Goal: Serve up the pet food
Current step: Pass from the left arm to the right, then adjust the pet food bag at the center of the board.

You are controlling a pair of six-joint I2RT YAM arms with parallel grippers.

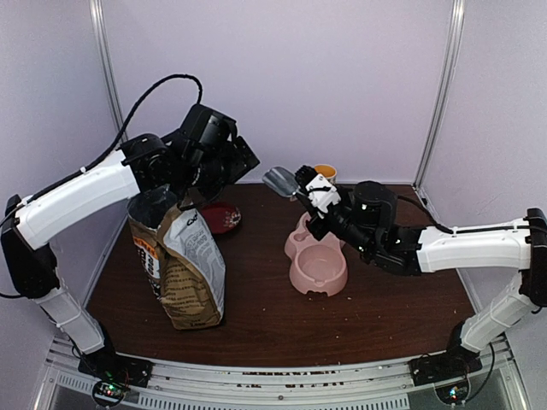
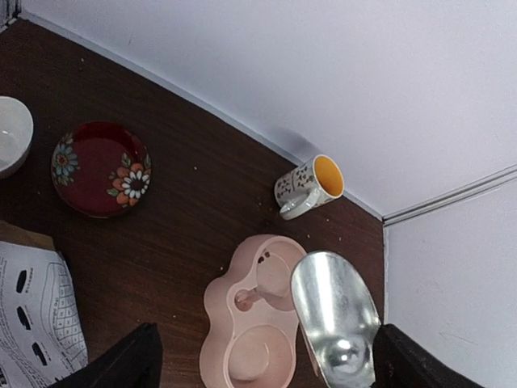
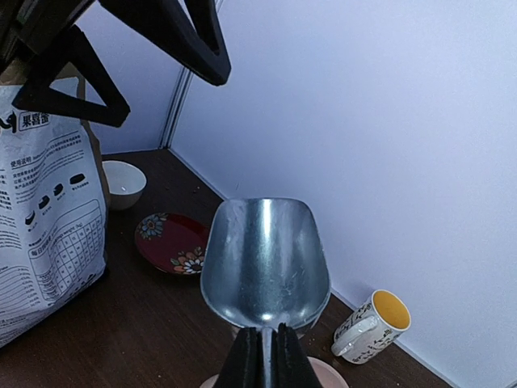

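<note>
**Scoop aloft, bag standing alone**

Near left on dark wooden tabletop [image 1: 385,316]: tall tan paper pet food bag [image 1: 175,265], upright, kibble not visible. Left fingers [image 3: 182,36] spread wide just above it. Right fingers [image 3: 242,368] pinching shiny metal scoop [image 1: 280,181] above pink double bowl [image 1: 318,269]. Beyond: red floral saucer [image 2: 101,168].

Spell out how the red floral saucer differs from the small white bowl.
The red saucer is dark red with painted flowers; the white bowl is plain. The saucer is shallow and nearly flat; the bowl is deeper, with taller walls. The bowl sits near the paper bag; the saucer lies farther out, toward the pink feeder. Both are round and stand upright on the brown table.
</note>
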